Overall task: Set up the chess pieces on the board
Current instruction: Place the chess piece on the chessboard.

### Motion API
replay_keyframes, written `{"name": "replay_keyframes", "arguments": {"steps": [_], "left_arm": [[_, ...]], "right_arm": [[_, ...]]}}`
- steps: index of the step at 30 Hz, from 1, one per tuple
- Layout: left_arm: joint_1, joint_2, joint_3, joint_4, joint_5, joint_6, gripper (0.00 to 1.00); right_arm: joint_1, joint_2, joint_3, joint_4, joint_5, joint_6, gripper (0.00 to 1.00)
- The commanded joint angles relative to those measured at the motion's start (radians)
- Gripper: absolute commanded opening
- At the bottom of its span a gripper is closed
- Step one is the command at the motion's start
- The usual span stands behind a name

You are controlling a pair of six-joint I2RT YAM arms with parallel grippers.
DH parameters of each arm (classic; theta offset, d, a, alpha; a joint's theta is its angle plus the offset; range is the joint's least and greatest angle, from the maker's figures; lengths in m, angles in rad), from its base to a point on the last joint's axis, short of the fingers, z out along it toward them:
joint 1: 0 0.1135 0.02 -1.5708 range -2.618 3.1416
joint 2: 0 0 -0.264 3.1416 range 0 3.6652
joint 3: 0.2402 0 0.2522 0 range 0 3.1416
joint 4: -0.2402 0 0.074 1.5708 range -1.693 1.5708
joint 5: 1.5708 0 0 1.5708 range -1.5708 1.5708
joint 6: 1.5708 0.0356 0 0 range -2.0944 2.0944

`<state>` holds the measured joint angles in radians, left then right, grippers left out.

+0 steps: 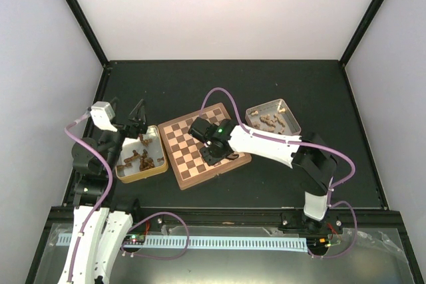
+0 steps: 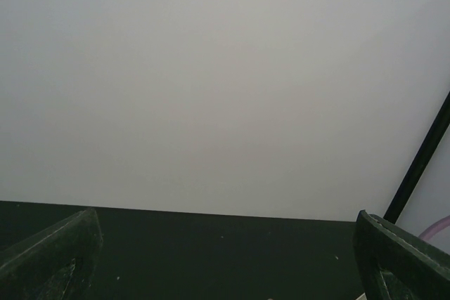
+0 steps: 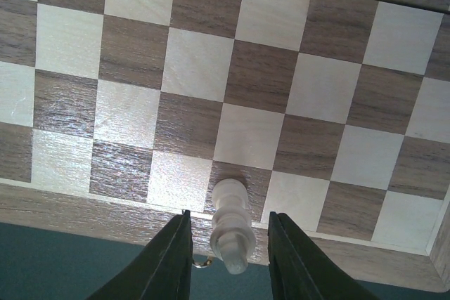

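Trays [image 1: 265,104] beside board [image 1: 180,139], right arm [image 1: 259,141] above

From the board [image 1: 183,141], the dark surface [image 1: 219,81] at 12 o'clock lies open. The left tray [image 1: 141,176] blocks 9 o'clock, the right tray [image 1: 265,104] 2 o'clock. The right arm [image 1: 263,143] crosses the board's 4 o'clock corner. One chess piece [image 3: 230,233] stands between the right fingers [image 3: 165,265], slim gaps either side; squares beyond it at 12 o'clock are bare.

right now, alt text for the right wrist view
A pale chess piece stands on a dark square in the edge row of the board, between the fingers of the open right claw, a gap on each side. Other visible squares are bare.
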<state>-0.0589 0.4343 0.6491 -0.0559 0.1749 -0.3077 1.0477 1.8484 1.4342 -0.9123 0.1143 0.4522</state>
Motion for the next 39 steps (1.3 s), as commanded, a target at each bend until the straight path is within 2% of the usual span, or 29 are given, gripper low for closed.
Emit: {"name": "replay_keyframes", "arguments": {"steps": [1,4,14,39], "left_arm": [[0.009,0.012,0.047,-0.015,-0.028,-0.007,0.99],[0.009,0.014,0.047,-0.018,-0.028,-0.006,0.99],[0.009,0.013,0.046,-0.019,-0.028,-0.006,0.99],[0.009,0.018,0.041,-0.015,-0.018,-0.007,0.99]], "right_arm": [[0.001,0.021,0.023,-0.002,0.02,0.015,0.3],[0.001,0.028,0.022,-0.003,0.007,0.011,0.29],[0.002,0.035,0.021,-0.018,0.019,0.008,0.15],[0.001,0.033,0.012,-0.046,0.054,0.01,0.14]]}}
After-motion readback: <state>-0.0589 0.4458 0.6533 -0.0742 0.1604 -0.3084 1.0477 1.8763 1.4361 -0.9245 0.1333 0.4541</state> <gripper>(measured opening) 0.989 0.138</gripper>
